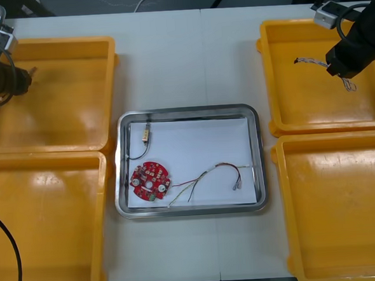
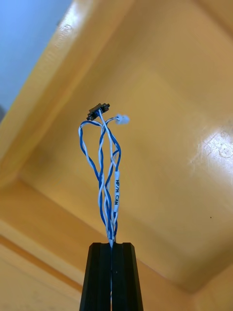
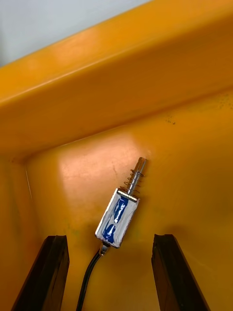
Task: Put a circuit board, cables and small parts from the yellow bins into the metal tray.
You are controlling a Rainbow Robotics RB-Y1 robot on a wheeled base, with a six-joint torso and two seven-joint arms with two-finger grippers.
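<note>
1. L side. The left gripper sits over the left far yellow bin, near its outer wall. In the left wrist view the left gripper is wide open and holds nothing. Its fingers straddle a small metal part that lies flat on the bin floor, apart from both. The part's black lead runs back btwn the fingers. Clearance on each side suits a pinch across the part's body. Judged step: pre-grasp.

2. Centre. The metal tray lies btwn the bins. It holds a circuit board, a red and yellow cable beside the board, and a black cable w/ a metal end by the far-left corner. Bare floor at the far right leaves room for more drops.

3. R side. The right gripper is over the right far yellow bin. In the right wrist view the right gripper is clamped on a blue and white cable. It pinches it partway along, so the connectors hang free ahead of the fingers. The cable appears clear of the bin floor, though the front view is too coarse to confirm. Judged next: transfer to tray.
</note>
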